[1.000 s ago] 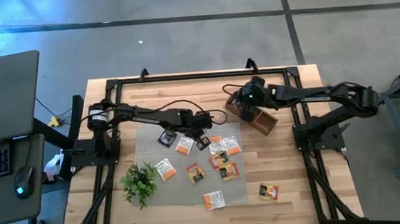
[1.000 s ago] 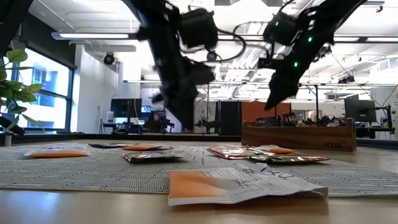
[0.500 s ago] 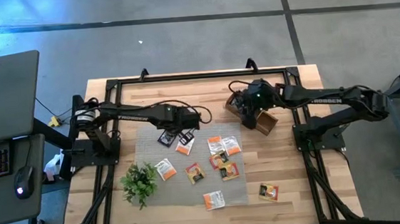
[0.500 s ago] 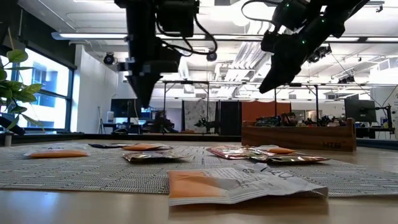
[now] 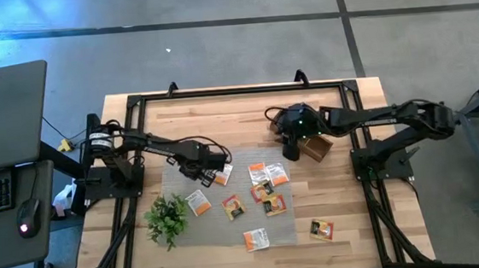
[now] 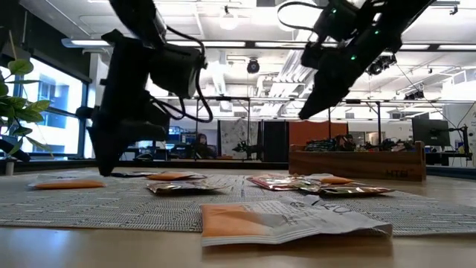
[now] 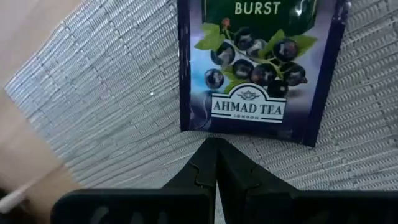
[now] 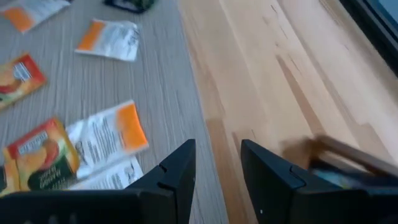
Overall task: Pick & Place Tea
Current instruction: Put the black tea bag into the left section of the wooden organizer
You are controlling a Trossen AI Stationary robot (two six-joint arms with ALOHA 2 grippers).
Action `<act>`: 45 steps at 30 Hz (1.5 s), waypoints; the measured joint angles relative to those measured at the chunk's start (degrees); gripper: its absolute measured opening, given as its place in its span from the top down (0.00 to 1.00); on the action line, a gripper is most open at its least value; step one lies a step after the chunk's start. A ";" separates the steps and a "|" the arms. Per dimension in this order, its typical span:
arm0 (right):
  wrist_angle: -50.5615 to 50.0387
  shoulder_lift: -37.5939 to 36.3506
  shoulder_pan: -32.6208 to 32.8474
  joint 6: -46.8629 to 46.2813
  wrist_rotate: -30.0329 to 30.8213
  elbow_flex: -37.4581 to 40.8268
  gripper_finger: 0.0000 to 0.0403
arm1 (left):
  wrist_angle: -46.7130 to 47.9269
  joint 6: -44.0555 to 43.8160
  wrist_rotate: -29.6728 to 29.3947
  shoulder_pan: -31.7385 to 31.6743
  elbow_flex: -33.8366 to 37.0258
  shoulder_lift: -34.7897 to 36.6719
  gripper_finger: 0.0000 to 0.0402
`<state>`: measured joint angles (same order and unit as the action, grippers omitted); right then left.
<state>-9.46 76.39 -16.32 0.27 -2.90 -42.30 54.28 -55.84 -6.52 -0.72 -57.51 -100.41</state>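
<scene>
The left claw (image 5: 210, 160) sits left of the middle in the top-down picture, low over the grey mat (image 5: 174, 169). Its two fingers are pressed tight together and pinch nothing. Just past its tips lies a dark tea packet (image 7: 258, 62) with berries on it, flat on the mat. So this looks like the reaching step: the claw is lined up with the packet but has not taken it. Next it likely needs to spread its fingers, come down over an edge of the packet, and squeeze. The packet is thin and flat, so getting under it may be hard. The right claw (image 5: 291, 151) hangs right of the middle, next to the wooden box (image 5: 316, 148), with its fingers (image 8: 180, 168) spread and empty. More tea packets (image 5: 268, 176), orange and white, lie scattered on the mat in the middle, and one (image 5: 321, 229) lies on bare wood at the lower right.
</scene>
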 joint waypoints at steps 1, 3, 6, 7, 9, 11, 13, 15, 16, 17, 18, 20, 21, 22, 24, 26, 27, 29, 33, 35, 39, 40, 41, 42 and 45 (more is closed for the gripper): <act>1.80 1.37 0.00 -0.23 -1.20 0.00 0.69 | -1.39 0.01 0.09 0.10 0.49 0.22 1.00; 6.34 4.66 0.00 -0.34 -4.86 0.00 0.69 | -3.88 0.03 -0.07 0.06 0.37 0.30 1.00; 13.56 11.04 0.50 -0.48 -9.94 0.00 0.69 | -5.54 1.37 -1.29 0.03 -0.41 0.19 1.00; 16.44 13.46 0.87 -0.48 -10.28 0.00 0.69 | -6.13 1.99 -1.71 0.03 -0.61 0.15 1.00; 22.56 18.50 1.66 -0.48 -10.11 0.00 0.70 | -7.88 2.99 -2.00 -0.02 -0.72 0.12 1.00; 27.31 23.04 2.26 -0.50 -9.40 -0.58 0.71 | -9.25 3.15 -2.19 -0.01 -0.73 0.12 1.00; 28.23 26.48 2.56 -0.48 -9.16 -2.71 0.72 | -9.99 3.06 -2.27 -0.01 -0.75 0.12 1.00; 28.10 29.05 2.56 -0.89 -9.37 -6.00 0.73 | -9.74 2.95 -2.06 -0.01 -0.77 0.10 1.00; 27.94 30.15 2.56 -1.66 -9.56 -7.66 0.73 | -9.57 2.88 -1.76 -0.01 -0.77 0.10 1.00; 27.77 31.17 2.56 -2.51 -9.81 -9.33 0.74 | -9.35 2.84 -1.41 -0.01 -0.80 0.09 1.00; 27.65 32.26 2.56 -3.28 -10.19 -11.04 0.74 | -9.12 2.77 -1.08 -0.01 -0.84 0.08 1.00; 26.65 34.21 2.70 -4.32 -10.80 -14.15 0.74 | -8.75 1.89 -0.85 -0.01 -0.83 0.08 1.00; 25.78 35.06 2.86 -4.46 -10.81 -15.71 0.74 | -8.77 1.15 -0.87 -0.01 -0.66 0.08 1.00; 24.82 35.76 3.08 -4.46 -10.73 -17.02 0.74 | -8.50 0.09 -0.83 -0.01 -0.32 0.08 1.00; 23.16 37.28 3.58 -4.51 -10.54 -19.24 0.74 | -7.73 -1.80 -0.71 0.00 0.26 0.11 1.00; 22.49 38.92 4.05 -5.82 -10.53 -20.87 0.74 | -5.85 -3.16 -0.17 0.08 0.63 0.12 1.00; 22.53 39.65 4.30 -6.96 -10.49 -21.57 0.74 | -4.77 -3.43 0.17 0.08 0.79 0.12 1.00; 23.79 41.13 4.76 -8.73 -10.22 -22.83 0.74 | -3.44 -3.60 0.68 0.08 0.86 0.10 1.00; 25.17 43.68 5.46 -11.29 -7.75 -24.76 0.74 | -4.40 -3.76 -0.29 0.59 0.78 0.08 1.00; 25.03 44.56 5.57 -11.81 -6.23 -25.34 0.74 | -3.40 -4.13 -2.31 1.37 -0.21 0.08 1.00; 25.17 44.80 5.57 -12.44 -4.66 -25.46 0.74 | -1.86 -4.42 -3.11 2.06 -1.34 1.27 1.00; 25.14 44.80 5.57 -12.94 -3.63 -25.44 0.74 | -2.38 -4.45 -2.98 2.04 -1.27 1.13 1.00; 25.10 44.80 5.55 -13.19 -3.06 -25.40 0.74 | -1.95 -4.45 -3.04 2.03 -0.97 1.08 1.00; 25.06 44.82 5.46 -13.24 -2.68 -25.40 0.74 | -1.26 -4.47 -3.04 2.00 -0.72 1.10 1.00; 24.92 44.82 5.46 -13.48 -2.08 -25.40 0.74 | -2.58 -4.48 -3.22 1.85 -0.23 0.90 1.00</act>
<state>15.45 121.21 -10.85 -13.21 -4.98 -67.70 51.71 -60.31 -9.75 1.13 -57.73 -99.51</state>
